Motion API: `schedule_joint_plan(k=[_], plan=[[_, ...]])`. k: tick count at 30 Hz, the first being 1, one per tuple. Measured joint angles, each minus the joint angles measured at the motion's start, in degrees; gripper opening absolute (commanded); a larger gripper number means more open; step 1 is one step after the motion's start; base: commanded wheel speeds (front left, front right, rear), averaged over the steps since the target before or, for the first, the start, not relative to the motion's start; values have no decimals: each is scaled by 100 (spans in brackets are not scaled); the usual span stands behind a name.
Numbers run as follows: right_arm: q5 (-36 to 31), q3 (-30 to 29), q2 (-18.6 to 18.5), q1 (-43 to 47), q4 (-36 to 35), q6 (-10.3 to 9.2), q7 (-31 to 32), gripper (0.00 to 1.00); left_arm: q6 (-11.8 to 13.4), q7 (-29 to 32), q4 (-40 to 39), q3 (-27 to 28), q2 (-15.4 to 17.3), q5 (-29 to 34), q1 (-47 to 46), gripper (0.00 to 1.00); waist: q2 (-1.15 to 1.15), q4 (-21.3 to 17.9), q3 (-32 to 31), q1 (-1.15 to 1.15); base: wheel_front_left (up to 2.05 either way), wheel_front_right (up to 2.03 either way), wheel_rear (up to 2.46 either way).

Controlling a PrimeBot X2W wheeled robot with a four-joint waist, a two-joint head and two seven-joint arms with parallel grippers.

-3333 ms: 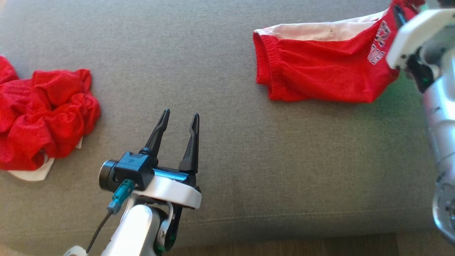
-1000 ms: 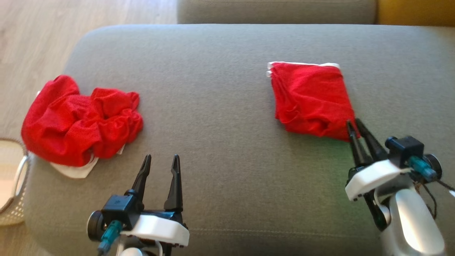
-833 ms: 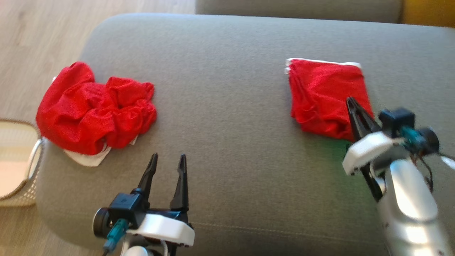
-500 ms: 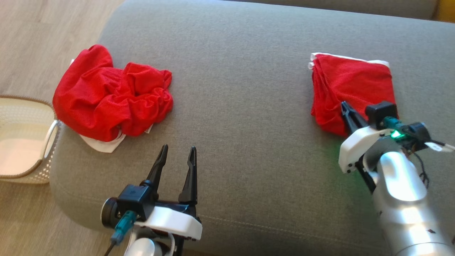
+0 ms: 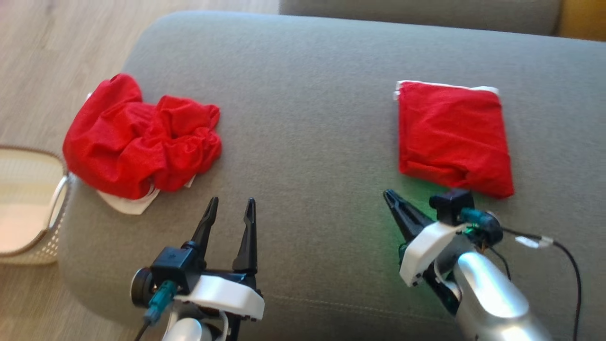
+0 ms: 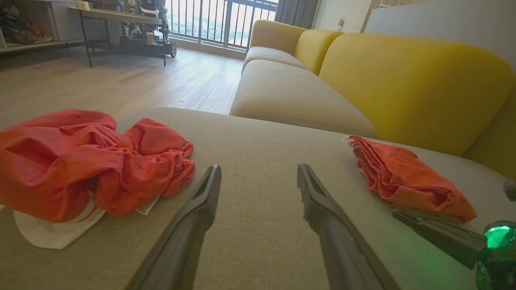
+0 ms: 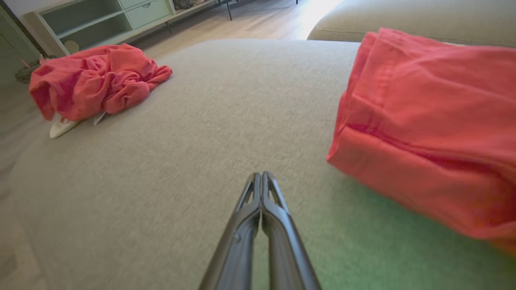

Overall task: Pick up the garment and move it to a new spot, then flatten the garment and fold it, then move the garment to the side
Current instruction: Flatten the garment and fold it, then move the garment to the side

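The folded red mesh garment with a white edge [image 5: 452, 139] lies flat on the right half of the wide grey fabric sofa cushion [image 5: 307, 94]. It forms a rough rectangle, its white strip along the far edge and its thick folded edge towards the robot. In the left wrist view its stacked layers show at the left end.

The right pincer [image 5: 387, 194] sits just in front of the garment's near left corner, close to it but not touching. Its two dark fingers are clenched together with nothing between them, the tips low over the bare cushion and pointing up and to the left. A green glow from the wrist light falls on the fabric beside it.

The left pincer [image 5: 231, 202] hovers near the front of the cushion, well apart from the folded garment. Its fingers are spread wide and released, holding nothing.

Further left, by the cushion's rounded left end, a crumpled heap of red mesh cloth [image 5: 142, 137] rests on a bit of white cloth [image 5: 125, 206]. Beyond that end a white perforated basket [image 5: 28, 237] stands on the pale wooden floor [image 5: 47, 38]. Yellow sofa backs [image 6: 403, 80] rise behind the cushion.
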Motion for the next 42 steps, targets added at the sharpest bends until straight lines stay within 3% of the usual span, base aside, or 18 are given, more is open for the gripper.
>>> schedule_joint_plan(k=[2,4,5,6,7,12,22,30,42], plan=[[151,70,1,156,-256,0,0,0,4,0,-1,42,0,1,23,100,0,-96,-55,0,0,0,0],[188,24,-1,185,-634,0,1,34,27,0,-19,87,0,4,51,100,0,-203,-114,0,0,0,0],[187,-45,1,184,-861,0,0,58,49,0,-32,131,-1,22,69,100,0,-264,-146,0,0,0,0],[182,-140,3,188,-1085,0,0,93,51,0,-45,189,0,36,101,100,0,-323,-178,0,0,0,0],[142,-265,4,204,-1310,0,0,100,58,0,-49,234,0,47,144,100,0,-382,-214,0,0,0,0],[-193,-910,5,736,-2292,0,-24,100,102,0,-136,483,1,112,300,100,0,-672,-372,0,0,0,0],[-493,-1957,32,2023,-3560,-1,-24,100,42,0,-294,771,10,291,789,100,0,-1030,-753,0,0,0,0],[-580,-2034,67,2726,-3794,-1,-24,100,41,0,-293,947,16,593,1138,100,0,-1152,-1014,0,0,0,0],[-633,-1892,83,2893,-3838,-1,-24,100,-55,1,-219,1170,18,758,1322,100,0,-1177,-1123,0,0,0,0]])
